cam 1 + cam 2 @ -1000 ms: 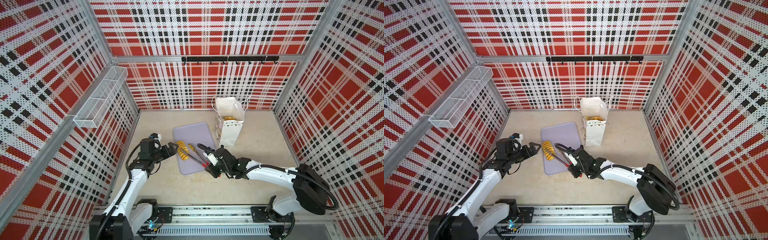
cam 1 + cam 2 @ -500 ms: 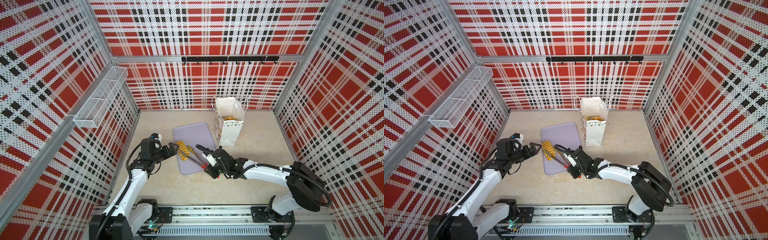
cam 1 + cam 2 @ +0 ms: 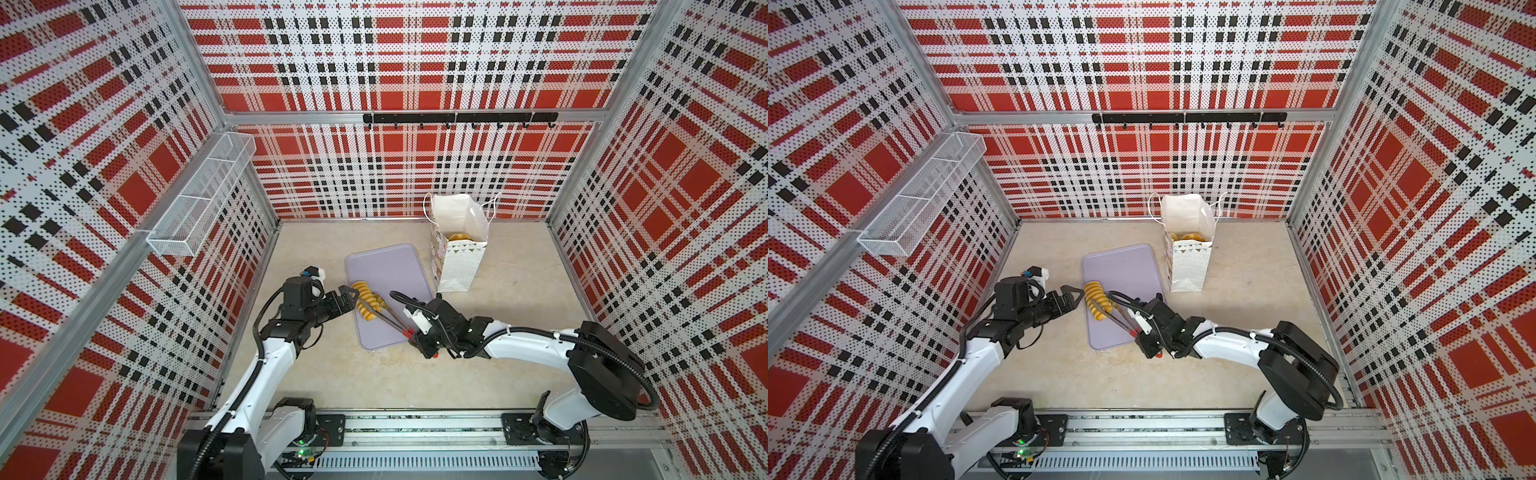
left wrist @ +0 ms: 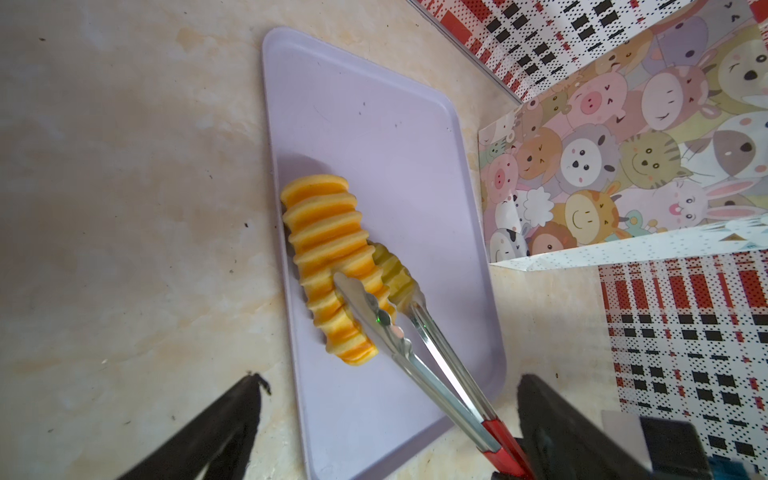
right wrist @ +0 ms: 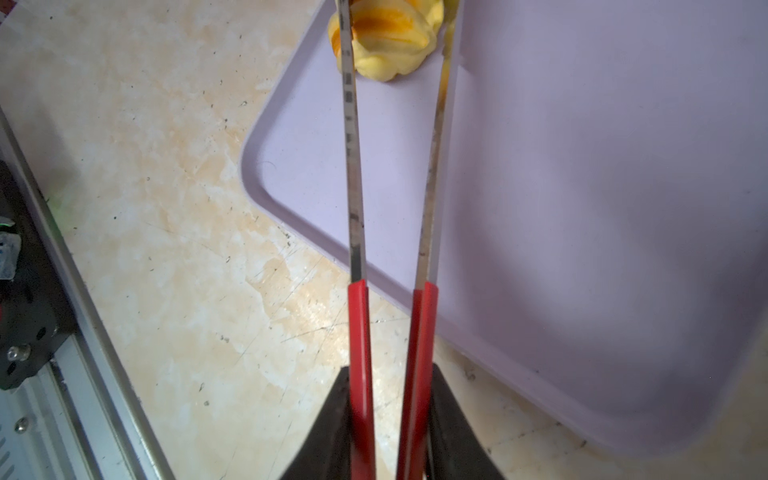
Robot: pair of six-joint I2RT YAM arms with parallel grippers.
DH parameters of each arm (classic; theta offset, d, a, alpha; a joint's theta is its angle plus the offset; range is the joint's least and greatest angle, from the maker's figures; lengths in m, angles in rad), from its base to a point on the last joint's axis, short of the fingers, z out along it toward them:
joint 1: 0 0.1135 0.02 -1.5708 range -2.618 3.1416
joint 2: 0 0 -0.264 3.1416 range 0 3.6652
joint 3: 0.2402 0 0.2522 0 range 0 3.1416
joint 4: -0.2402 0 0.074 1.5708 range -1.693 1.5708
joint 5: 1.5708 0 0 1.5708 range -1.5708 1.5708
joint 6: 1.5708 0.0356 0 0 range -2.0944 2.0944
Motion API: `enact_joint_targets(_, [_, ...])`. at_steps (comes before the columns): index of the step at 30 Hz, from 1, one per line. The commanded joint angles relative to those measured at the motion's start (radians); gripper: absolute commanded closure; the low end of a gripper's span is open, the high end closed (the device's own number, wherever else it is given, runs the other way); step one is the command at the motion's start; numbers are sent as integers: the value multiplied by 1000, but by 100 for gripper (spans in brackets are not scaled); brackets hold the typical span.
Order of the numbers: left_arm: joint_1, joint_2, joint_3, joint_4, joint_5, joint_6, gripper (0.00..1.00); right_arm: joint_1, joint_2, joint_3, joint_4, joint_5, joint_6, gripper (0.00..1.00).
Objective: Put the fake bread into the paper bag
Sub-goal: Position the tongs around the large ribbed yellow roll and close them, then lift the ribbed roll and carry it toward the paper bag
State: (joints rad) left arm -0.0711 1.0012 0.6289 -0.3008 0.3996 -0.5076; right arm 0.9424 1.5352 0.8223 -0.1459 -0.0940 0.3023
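A ribbed orange-and-yellow striped fake bread (image 3: 364,300) (image 3: 1097,305) (image 4: 328,249) lies on the lavender tray (image 3: 390,266) (image 3: 1125,266) (image 4: 365,137) (image 5: 582,208). My right gripper (image 3: 415,332) (image 3: 1142,332) (image 5: 388,374) is shut on the red handles of the metal tongs (image 3: 392,320) (image 3: 1121,320) (image 4: 415,353) (image 5: 357,324). The tong tips straddle the bread's near end (image 5: 386,37). Just left of the tray hovers my left gripper (image 3: 349,299) (image 3: 1073,297) (image 4: 390,382), open and empty. The paper bag (image 3: 459,262) (image 3: 1187,266) (image 4: 623,145) stands upright, with bread (image 3: 459,237) (image 3: 1192,237) showing inside.
A white wire-mesh basket (image 3: 199,199) (image 3: 921,195) hangs on the left wall. A black hook rail (image 3: 457,118) runs along the back wall. Plaid walls close in three sides, and the arms' rail (image 3: 415,428) runs along the front.
The right arm has lowered the tongs slightly around the bread and squeezed the handles closer together. The left arm has not moved.
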Motion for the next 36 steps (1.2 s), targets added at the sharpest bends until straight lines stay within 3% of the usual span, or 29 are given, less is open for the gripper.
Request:
enact_joint_targets(1, [4, -13, -4, 7, 17, 12, 2, 7, -81, -17, 27, 35, -8, 76])
enact_joint_targets(8, [-67, -92, -55, 150, -10, -126, 2, 7, -247, -51, 0, 129, -10, 77])
enact_joint_targets(19, [-241, -277, -201, 536, -265, -269, 2, 7, -627, -104, 9, 194, -59, 78])
enact_joint_targets(26, [-294, -247, -174, 605, -315, -270, 2, 7, -731, 16, -56, 218, -65, 79])
enact_joint_targets(36, [-429, -112, -72, 693, -427, -209, 2, 7, -820, 126, -65, 411, -142, 78])
